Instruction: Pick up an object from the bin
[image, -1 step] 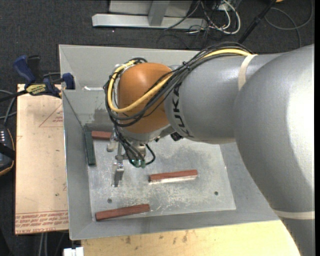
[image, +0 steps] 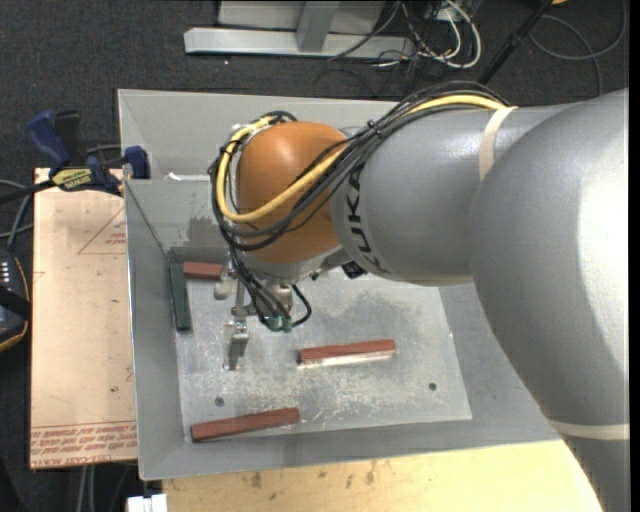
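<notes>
My gripper (image: 238, 345) hangs below the orange wrist cover, low over the bin's left-middle floor, with nothing seen in it. Just right of it lies a red-brown flat bar (image: 346, 352), roughly level across the floor. To its upper left a short red-brown piece (image: 202, 270) pokes out from under the arm. Beside that piece, a dark green bar (image: 179, 292) lies along the foot of the bin's left wall.
A second long red-brown bar (image: 245, 424) lies near the bin's front edge, slightly slanted. The big grey arm covers the bin's right and back parts. Bare floor shows between the bars and at the front right.
</notes>
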